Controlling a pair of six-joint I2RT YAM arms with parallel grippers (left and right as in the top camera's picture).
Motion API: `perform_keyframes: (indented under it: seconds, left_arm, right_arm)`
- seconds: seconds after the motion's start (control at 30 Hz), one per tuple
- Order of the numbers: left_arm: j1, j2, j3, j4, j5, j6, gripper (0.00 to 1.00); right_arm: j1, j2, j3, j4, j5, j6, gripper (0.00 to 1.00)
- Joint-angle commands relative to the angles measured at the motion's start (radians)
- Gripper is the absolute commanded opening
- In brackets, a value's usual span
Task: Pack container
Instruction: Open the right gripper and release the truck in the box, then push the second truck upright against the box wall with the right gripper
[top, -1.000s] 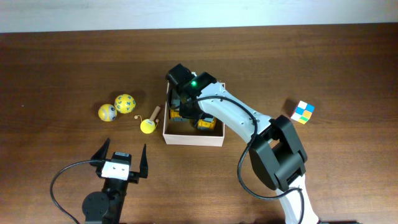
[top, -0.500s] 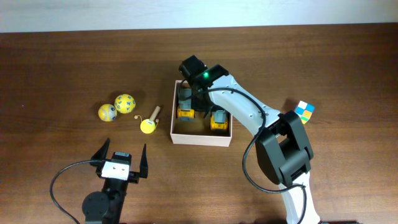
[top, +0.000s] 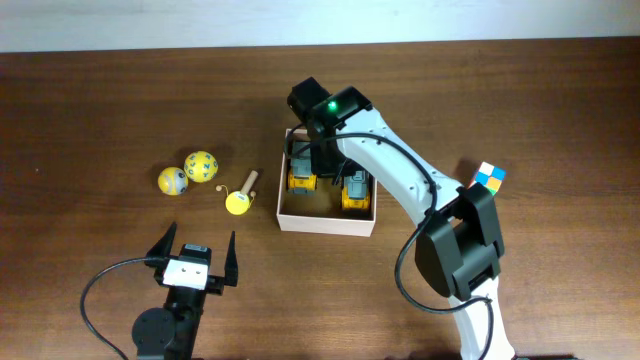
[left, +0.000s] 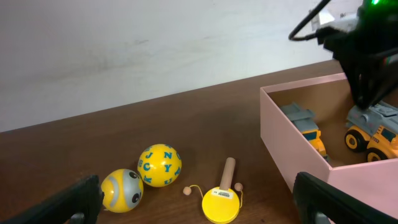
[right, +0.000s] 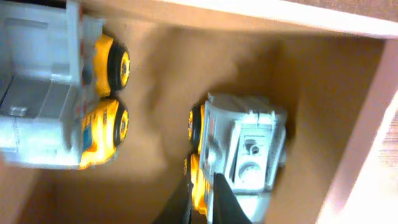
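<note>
The container (top: 325, 222), a shallow white-walled box with a tan floor (right: 158, 93), sits mid-table with two yellow-and-grey toy trucks inside. One truck (top: 301, 172) lies by its left wall and the other (top: 355, 190) by its right wall. My right gripper (top: 333, 166) reaches down into the box. In the right wrist view it (right: 202, 185) is shut and empty above the yellow side edge of the right truck (right: 245, 149). My left gripper (top: 198, 241) hangs open and empty near the table's front, apart from the box (left: 289, 149).
Left of the box lie a lettered yellow ball (top: 201, 165), a grey-faced yellow ball (top: 172, 181) and a yellow rattle drum with a wooden handle (top: 239, 200). A colour cube (top: 487, 180) sits to the right.
The right arm has swung to the right inside the box, and the box with both trucks has slid right with it. The left arm has not moved.
</note>
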Motion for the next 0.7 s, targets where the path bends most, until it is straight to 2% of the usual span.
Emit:
perform_keyframes:
  seconds: [0.0, 0.3, 0.67]
  left_arm:
    - [0.003, -0.006, -0.008, 0.002, -0.004, 0.013, 0.99]
    - [0.003, -0.006, -0.008, 0.002, -0.004, 0.013, 0.99]
    - [0.003, -0.006, -0.008, 0.002, -0.004, 0.013, 0.99]
  right_arm:
    - [0.013, -0.055, 0.036, -0.066, -0.059, -0.009, 0.08]
    - [0.039, -0.056, 0.035, -0.193, -0.098, 0.055, 0.04]
    - [0.039, -0.056, -0.014, -0.22, -0.08, 0.073, 0.04]
